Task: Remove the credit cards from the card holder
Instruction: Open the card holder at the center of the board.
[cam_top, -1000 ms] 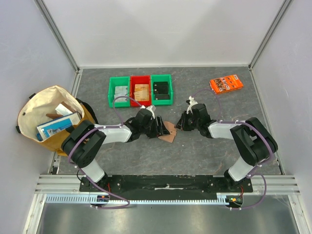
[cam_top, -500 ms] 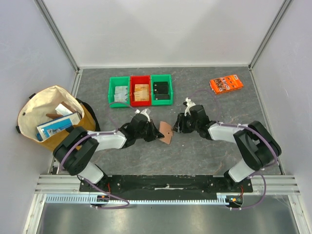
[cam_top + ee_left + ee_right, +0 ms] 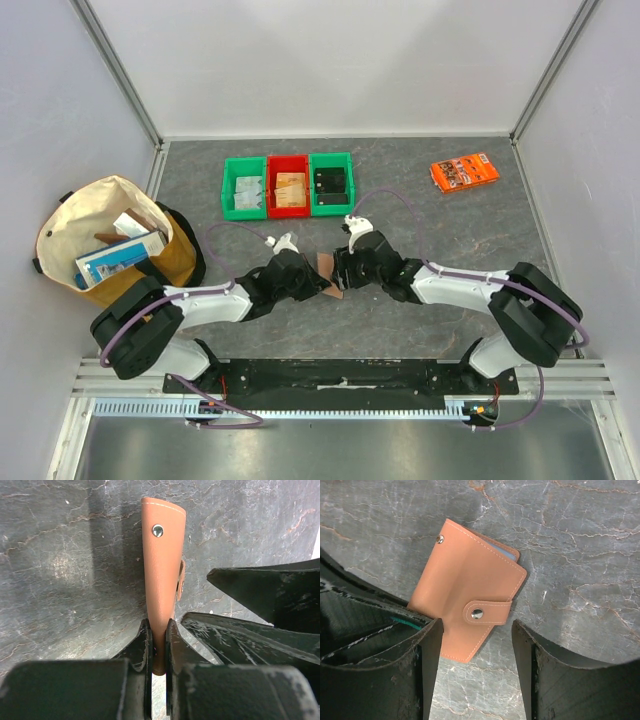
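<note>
The reddish-brown card holder (image 3: 328,268) stands on edge just above the table, closed, its tab (image 3: 487,612) snapped shut. My left gripper (image 3: 159,645) is shut on its lower edge; the holder (image 3: 162,565) rises straight out from the jaws. My right gripper (image 3: 477,625) is open, its fingers either side of the tab end of the holder (image 3: 465,585), not pinching it. A bluish edge (image 3: 512,554) peeks from the holder's far side. In the top view the left gripper (image 3: 316,280) and the right gripper (image 3: 341,268) meet at the holder.
Three bins stand at the back: a green one (image 3: 229,186) with greyish cards, a red one (image 3: 271,186) with tan cards, a green one (image 3: 349,181) with black cards. An orange packet (image 3: 465,171) lies back right. A cloth bag (image 3: 110,240) sits at the left edge.
The left gripper closed on the card holder and took it over from the right gripper. The right gripper opened and both arms drew nearer and leftward.
</note>
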`<state>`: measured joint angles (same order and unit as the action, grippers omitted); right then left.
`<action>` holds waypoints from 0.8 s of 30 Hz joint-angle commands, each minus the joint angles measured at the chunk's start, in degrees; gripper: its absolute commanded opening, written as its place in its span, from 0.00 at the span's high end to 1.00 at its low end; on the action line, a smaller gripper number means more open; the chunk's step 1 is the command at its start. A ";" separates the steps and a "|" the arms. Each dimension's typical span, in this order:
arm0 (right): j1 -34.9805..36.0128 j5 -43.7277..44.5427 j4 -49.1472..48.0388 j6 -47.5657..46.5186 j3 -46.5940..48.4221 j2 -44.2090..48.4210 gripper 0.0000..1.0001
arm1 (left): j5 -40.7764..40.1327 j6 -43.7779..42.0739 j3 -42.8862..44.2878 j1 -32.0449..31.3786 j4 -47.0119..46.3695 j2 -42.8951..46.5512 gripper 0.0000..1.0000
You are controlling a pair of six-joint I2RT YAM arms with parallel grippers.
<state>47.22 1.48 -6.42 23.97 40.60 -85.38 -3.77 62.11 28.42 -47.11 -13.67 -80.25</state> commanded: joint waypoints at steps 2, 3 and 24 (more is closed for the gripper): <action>2.70 7.75 0.53 -0.15 3.26 -2.94 0.36 | -4.93 2.14 -1.09 -1.40 2.33 0.79 0.98; 3.05 8.54 0.61 -0.23 3.26 -3.38 0.36 | -5.02 2.14 -1.09 -1.49 2.42 0.79 0.98; 5.69 33.67 12.91 -1.38 8.35 -10.59 0.93 | -8.36 0.12 -2.58 -3.86 6.02 6.68 0.98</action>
<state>55.20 18.74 -1.98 24.47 48.51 -93.58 -11.03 63.46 27.59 -49.67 -12.01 -77.69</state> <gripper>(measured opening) 0.111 0.086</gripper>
